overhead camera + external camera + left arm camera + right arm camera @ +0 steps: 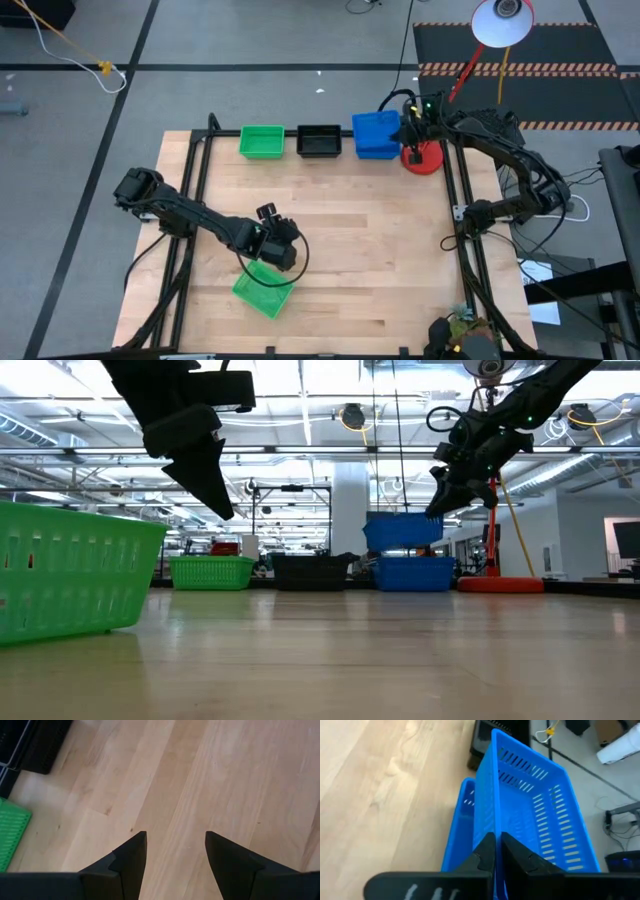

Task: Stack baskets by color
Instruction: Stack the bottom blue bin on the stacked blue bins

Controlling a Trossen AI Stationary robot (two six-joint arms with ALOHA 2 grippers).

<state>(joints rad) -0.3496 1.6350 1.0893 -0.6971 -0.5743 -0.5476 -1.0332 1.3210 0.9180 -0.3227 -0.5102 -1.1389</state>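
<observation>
The left gripper [283, 243] hangs in the lower left of the high view with its two fingers [131, 857] spread wide apart and nothing between them, bare wood showing in the gap; in the low view it sits at the upper left, clear of the table [380, 250]. Just below it in the high view, toward the bottom left of the table, lies a lone green basket [264, 291], turned at an angle to the table edges; the low view shows it large at the left edge, standing on the wood. Moving right along the top edge of the table in the high view, a second green basket [262, 141] stands upper centre-left, with a black basket [319, 141] just beside it on the right. Next to that, in the upper centre-right, is a blue basket on the table [413, 573], and directly above it a lifted blue basket [402, 531], apart from the lower one in the low view and hanging over it. The right gripper [498, 851] is clenched on the near rim of the lifted blue basket, its fingers pinched together over the wall. Just to the right of the blue pair stands a red lamp base [424, 158].
</observation>
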